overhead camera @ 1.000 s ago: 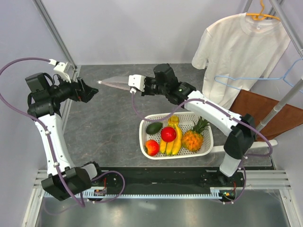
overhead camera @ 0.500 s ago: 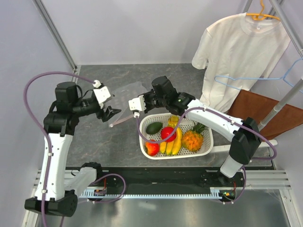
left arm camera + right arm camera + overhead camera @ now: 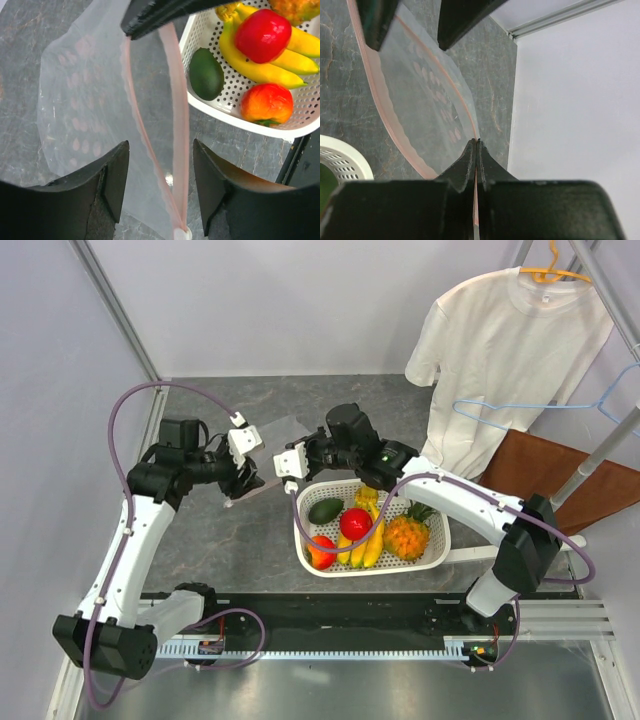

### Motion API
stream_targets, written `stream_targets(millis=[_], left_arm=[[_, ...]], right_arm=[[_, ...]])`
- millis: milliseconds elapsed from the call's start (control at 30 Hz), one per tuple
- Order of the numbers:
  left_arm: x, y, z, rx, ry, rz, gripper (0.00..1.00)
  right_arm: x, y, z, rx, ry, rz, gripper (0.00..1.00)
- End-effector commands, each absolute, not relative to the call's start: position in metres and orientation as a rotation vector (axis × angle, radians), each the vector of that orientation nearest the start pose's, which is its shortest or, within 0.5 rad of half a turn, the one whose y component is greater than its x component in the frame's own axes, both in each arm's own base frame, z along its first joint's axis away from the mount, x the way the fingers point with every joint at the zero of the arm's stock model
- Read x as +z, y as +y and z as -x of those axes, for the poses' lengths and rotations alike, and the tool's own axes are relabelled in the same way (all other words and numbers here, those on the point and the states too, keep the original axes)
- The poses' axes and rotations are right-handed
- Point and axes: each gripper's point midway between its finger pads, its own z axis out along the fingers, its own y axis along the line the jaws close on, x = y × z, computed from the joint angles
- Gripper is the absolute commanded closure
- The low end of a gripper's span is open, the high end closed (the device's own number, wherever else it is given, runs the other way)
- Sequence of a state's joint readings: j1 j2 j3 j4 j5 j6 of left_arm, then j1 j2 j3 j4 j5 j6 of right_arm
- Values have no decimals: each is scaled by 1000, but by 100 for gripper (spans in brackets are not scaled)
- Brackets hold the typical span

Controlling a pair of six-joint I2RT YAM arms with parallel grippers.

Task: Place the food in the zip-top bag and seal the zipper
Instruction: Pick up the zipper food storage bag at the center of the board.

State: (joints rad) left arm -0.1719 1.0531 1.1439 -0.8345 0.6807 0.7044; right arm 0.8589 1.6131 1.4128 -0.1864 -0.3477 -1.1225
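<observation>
Thin, limp bag [image 3: 85, 125]: grip the stiffer zipper [image 3: 181, 130]. The right pincer [image 3: 476, 145] clenches it; the left pincer [image 3: 160, 150], released, straddles it.

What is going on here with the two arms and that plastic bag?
The right gripper is shut on the zipper edge of the clear zip-top bag and holds it up over the table. The left gripper is open, with a finger on either side of the same strip, not pinching it. The banana bunch, pineapple, apple, avocado and red-orange fruit all lie in the white basket. Nothing is in the bag.
</observation>
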Motion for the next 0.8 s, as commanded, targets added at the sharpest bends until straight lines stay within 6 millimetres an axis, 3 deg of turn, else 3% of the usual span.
stream_targets(millis=[0, 200, 300, 400, 433, 467, 500, 533, 600, 633, 667, 767], left_arm=[[259, -137, -275, -436, 1780, -1141, 42], [245, -139, -284, -452, 1843, -1115, 45], [234, -134, -291, -428, 1896, -1092, 53], [233, -133, -296, -438, 1944, -1038, 69], [238, -134, -296, -458, 1963, -987, 88], [239, -135, -294, -475, 1984, -953, 98], [242, -134, -293, -499, 2031, -865, 98], [242, -133, -292, -504, 2059, -818, 98], [239, -119, -294, -441, 2147, -637, 98], [235, -111, -293, -411, 2194, -578, 98], [233, -104, -294, -374, 2222, -523, 98], [233, -73, -291, -310, 2304, -264, 98]], right_arm=[[301, 407, -298, 184, 755, 1705, 100], [304, 414, -291, 197, 727, 1702, 100], [304, 417, -289, 204, 719, 1702, 100], [304, 420, -285, 210, 704, 1703, 100], [304, 421, -284, 207, 696, 1703, 100], [304, 423, -285, 200, 688, 1695, 100], [305, 425, -285, 190, 680, 1685, 98], [302, 424, -289, 163, 703, 1671, 70], [314, 426, -293, 142, 692, 1617, 37], [319, 426, -293, 161, 719, 1587, 11], [329, 425, -295, 161, 737, 1549, 4], [359, 418, -302, 210, 846, 1385, 2]])
